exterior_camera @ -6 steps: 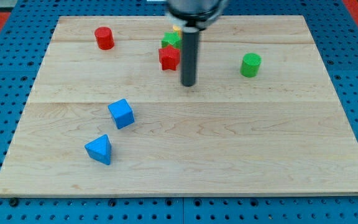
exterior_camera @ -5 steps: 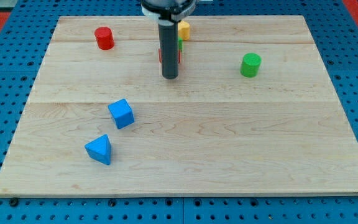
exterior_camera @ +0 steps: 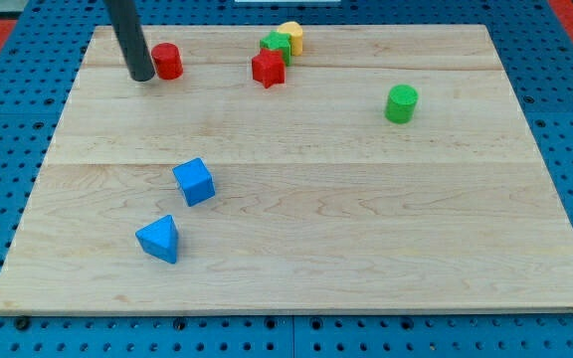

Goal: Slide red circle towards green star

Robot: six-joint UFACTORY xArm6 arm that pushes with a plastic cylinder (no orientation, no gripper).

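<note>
The red circle [exterior_camera: 167, 61], a short red cylinder, stands near the board's top left. My tip [exterior_camera: 141, 76] rests on the board just left of it, very close or touching. The green star [exterior_camera: 276, 45] sits at the top middle, with a red star [exterior_camera: 268, 69] just below it and a yellow block [exterior_camera: 291, 37] at its upper right. The red circle is well to the left of the green star.
A green cylinder [exterior_camera: 401, 103] stands at the right. A blue cube [exterior_camera: 194, 181] and a blue triangular block [exterior_camera: 158, 239] lie at the lower left. The wooden board [exterior_camera: 366, 219] rests on a blue pegboard.
My tip has moved from beside the red star, leftwards across the board, to the left side of the red circle. The red star, green star and yellow block sit slightly higher than before. Other blocks have not moved.
</note>
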